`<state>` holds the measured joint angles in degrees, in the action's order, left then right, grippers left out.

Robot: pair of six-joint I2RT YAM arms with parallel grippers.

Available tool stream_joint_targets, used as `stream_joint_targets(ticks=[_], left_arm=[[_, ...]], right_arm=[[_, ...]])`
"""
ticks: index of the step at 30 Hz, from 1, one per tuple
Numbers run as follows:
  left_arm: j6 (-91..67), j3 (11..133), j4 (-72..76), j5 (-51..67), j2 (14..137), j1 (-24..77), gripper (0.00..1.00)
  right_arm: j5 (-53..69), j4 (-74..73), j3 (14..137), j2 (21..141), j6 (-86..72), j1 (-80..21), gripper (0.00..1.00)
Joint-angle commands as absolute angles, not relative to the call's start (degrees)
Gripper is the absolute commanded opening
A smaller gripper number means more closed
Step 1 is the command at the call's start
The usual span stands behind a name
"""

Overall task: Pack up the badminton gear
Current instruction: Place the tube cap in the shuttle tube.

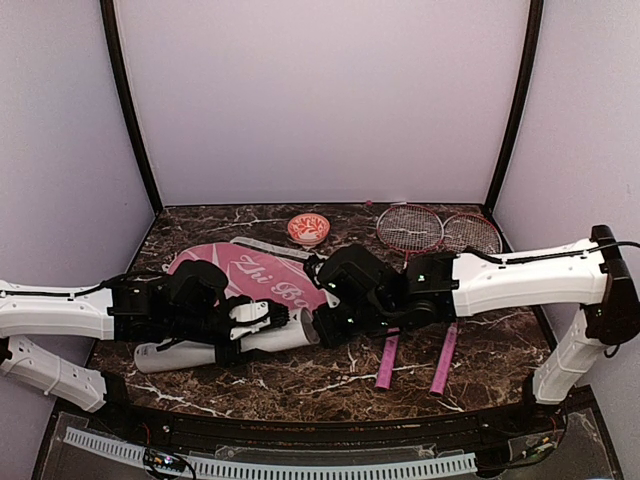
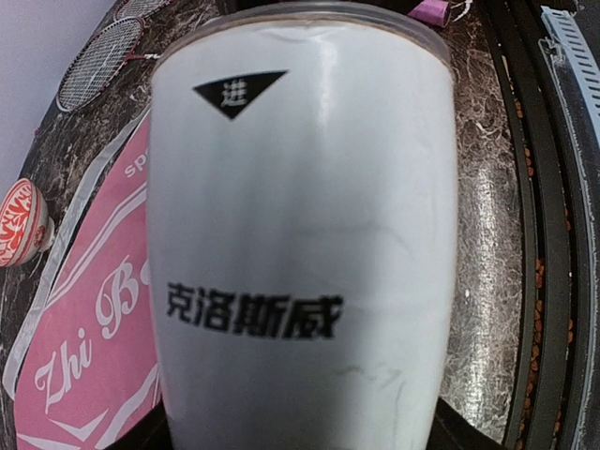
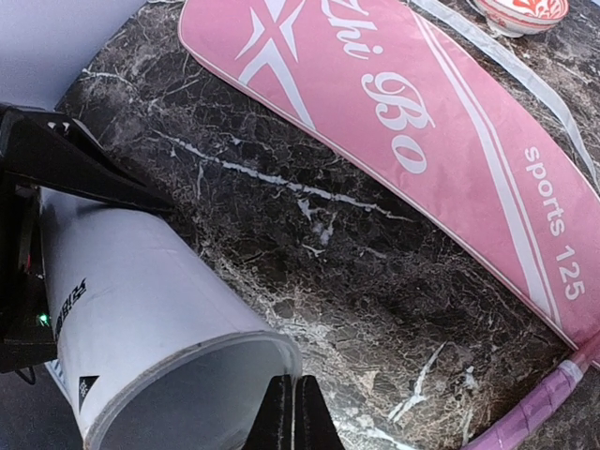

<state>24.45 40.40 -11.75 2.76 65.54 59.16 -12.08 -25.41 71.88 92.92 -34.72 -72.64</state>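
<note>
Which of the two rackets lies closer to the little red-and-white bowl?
The left racket: its netted head sits between the bowl and the head of the right racket, which lies farther to the right.

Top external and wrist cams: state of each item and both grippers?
white tube: on its side, mouth capped.
left gripper: part open around white tube.
right gripper: shut, at the tube's mouth.
racket cover: lying flat.
two rackets: side by side, outside the cover.
bowl: upright.
</note>
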Motion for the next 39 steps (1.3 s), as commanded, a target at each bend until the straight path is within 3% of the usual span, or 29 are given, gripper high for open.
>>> stream_joint_targets(ticks=[1,19,31,39], left_arm=[[24.26,41.22,-4.91,3.47,64.08,59.32,0.72],[24.08,41.20,-4.91,4.01,64.05,59.33,0.71],[21.70,42.01,-4.35,4.44,63.02,59.29,0.72],[21.82,42.43,-5.24,6.14,63.77,59.33,0.72]], right_arm=[[-7.79,-25.71,74.32,95.52,-32.78,-75.84,0.00],[-8.42,-21.68,71.89,94.61,-38.12,-75.37,0.00],[-16.81,-17.73,67.43,91.74,-48.58,-74.95,0.00],[-19.58,-23.11,73.80,94.15,-48.35,-74.89,0.00]])
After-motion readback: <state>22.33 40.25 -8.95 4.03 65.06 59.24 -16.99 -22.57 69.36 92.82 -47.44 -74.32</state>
